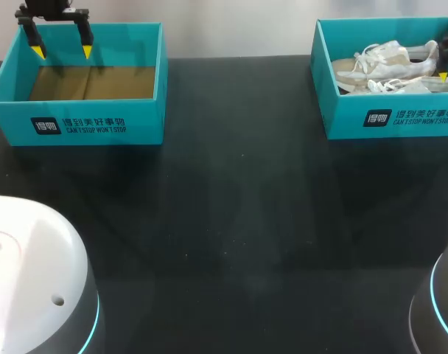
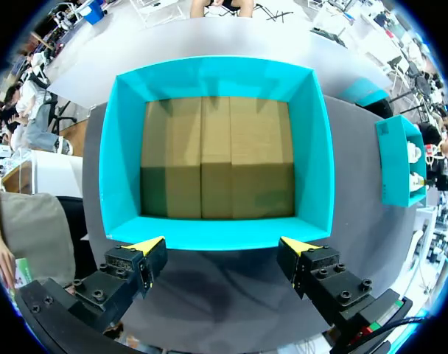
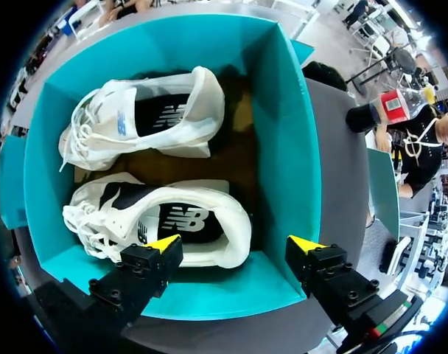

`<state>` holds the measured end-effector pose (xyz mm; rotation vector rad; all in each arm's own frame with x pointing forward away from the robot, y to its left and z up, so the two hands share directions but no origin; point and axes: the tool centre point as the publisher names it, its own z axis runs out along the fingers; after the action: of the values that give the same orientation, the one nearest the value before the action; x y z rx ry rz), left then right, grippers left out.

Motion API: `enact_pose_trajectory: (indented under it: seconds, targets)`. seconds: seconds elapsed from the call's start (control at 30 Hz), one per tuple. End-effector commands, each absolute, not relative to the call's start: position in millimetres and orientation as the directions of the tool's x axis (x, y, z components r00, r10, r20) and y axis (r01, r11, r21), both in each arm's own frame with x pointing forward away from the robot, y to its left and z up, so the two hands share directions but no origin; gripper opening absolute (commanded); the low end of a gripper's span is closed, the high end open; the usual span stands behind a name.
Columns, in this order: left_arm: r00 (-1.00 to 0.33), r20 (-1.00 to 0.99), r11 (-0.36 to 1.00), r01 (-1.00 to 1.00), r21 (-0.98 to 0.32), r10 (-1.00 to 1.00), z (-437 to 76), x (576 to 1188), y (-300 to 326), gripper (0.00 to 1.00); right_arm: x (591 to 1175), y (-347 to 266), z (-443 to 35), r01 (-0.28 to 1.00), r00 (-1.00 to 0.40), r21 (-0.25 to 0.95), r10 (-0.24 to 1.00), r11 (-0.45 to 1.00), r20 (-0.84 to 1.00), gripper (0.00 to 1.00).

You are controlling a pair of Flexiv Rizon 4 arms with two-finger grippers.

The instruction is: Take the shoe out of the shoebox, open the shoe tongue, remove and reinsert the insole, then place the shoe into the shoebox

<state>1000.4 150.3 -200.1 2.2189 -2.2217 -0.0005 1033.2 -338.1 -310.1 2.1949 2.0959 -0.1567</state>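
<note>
- Table [image 1: 231, 221]: dark, carrying two teal boxes well apart at its far side.
- Left box [image 1: 99, 125]: open-topped, with its brown cardboard floor showing.
- Right box [image 1: 401, 118]: open-topped, with two shoes inside.
- Shoes: both white, sitting upright next to each other, the near shoe [image 3: 165, 217] and the far shoe [image 3: 143, 118].
- Left gripper [image 2: 224, 244]: above one wall of the left box, fingers apart and holding nothing.
- Right gripper [image 3: 235, 243]: above the right box's wall, fingers apart and holding nothing, with one tip over the near shoe's heel.
</note>
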Motion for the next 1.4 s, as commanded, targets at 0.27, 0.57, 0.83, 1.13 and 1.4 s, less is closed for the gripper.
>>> enact_pose_trajectory:
  seconds: [0.27, 0.57, 0.83, 1.13, 1.4]
  targets:
    - [-0.001, 0.0, 0.001, -1.0, 0.001, -1.0, -200, 1000, 150, 1.0, 1038, -346, -332, 0.998, 0.041, -0.034, 0.991, -0.045, -0.127, 0.82]
    - [-0.001, 0.0, 0.001, -1.0, 0.001, -1.0, -200, 1000, 150, 1.0, 1038, -349, -346, 0.998, 0.034, -0.052, 0.993, -0.04, -0.112, 0.79]
    - [-0.001, 0.0, 0.001, -1.0, 0.001, -1.0, -200, 1000, 150, 1.0, 1039, -347, -359, 0.997, 0.027, -0.063, 0.995, -0.034, -0.098, 0.78]
    - [-0.001, 0.0, 0.001, -1.0, 0.001, -1.0, -200, 1000, 150, 1.0, 1036, -345, -371, 0.997, 0.027, -0.076, 0.996, -0.033, -0.083, 0.78]
    - [-0.001, 0.0, 0.001, -1.0, 0.001, -1.0, -200, 1000, 150, 1.0, 1034, -347, -379, 0.995, 0.04, -0.087, 0.997, -0.045, -0.065, 0.68]
